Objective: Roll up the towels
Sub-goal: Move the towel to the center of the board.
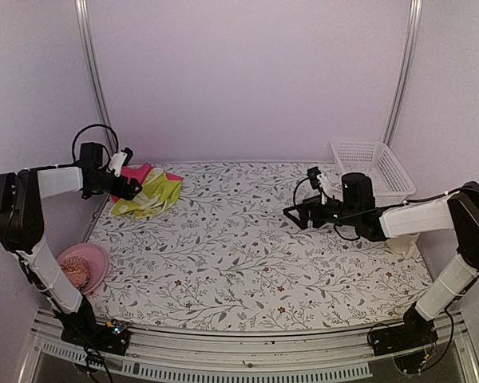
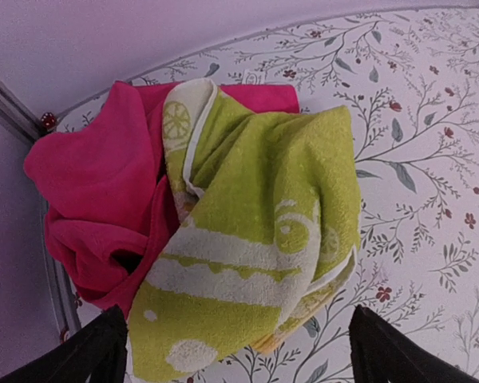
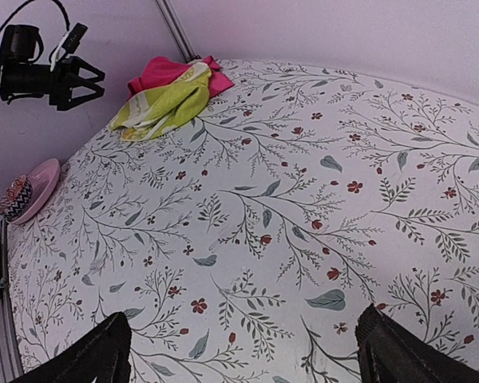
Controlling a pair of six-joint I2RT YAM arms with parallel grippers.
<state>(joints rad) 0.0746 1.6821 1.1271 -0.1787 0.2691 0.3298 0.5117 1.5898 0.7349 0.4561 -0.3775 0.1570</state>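
Pre-grasp. Left gripper spread above heaped yellow-green towel, pink towel; right gripper spread, empty. Next: separate, flatten one.

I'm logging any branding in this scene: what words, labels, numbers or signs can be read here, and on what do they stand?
No readable word, number or sign in any view.
yellow-green towel: printed citrus slices and white shapes only, no letters.
pink towel: plain.
floral tablecloth: leaves and flowers only.
white basket and pink bowl: no label shows.
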